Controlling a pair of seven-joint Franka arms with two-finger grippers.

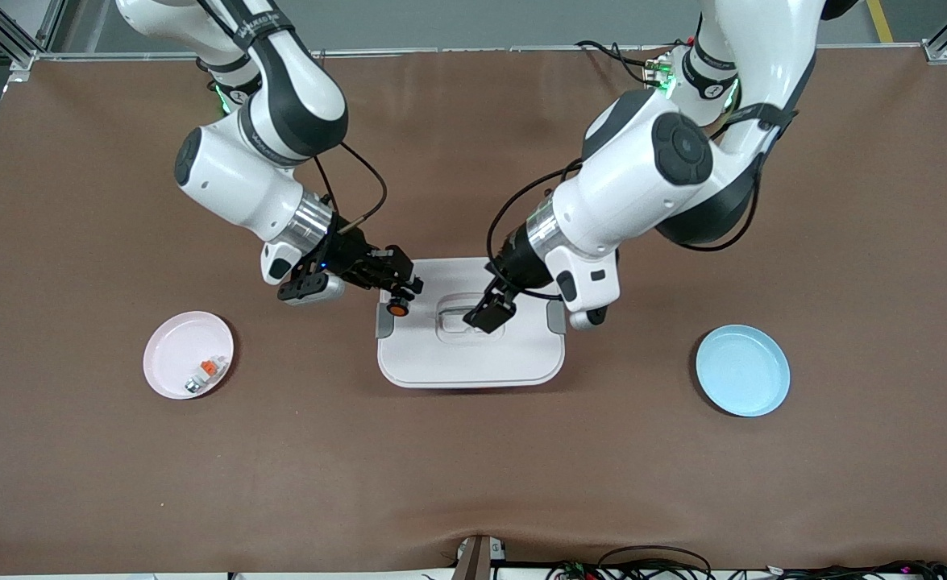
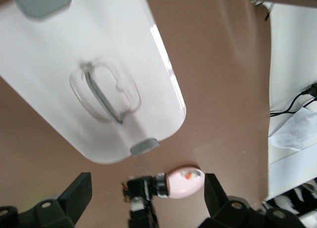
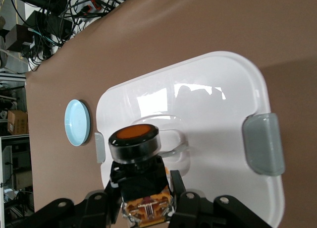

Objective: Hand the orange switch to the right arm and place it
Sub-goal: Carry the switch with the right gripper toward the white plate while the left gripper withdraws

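Your right pincer point(image 1: 399, 296), center-left of frame, is clamped on the orange switch point(image 1: 397, 306); left pincer point(image 1: 485, 316) apart over the white lid point(image 1: 473, 366), handoff done.

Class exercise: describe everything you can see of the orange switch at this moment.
The orange switch is a small push-button: a round orange cap in a black collar, above a black body with an orange-brown, metal-looking base. It is off the table, clamped by its body in the shut right gripper, cap toward the wrist camera, over the edge of the white lidded container toward the right arm's end. Nothing else touches it.
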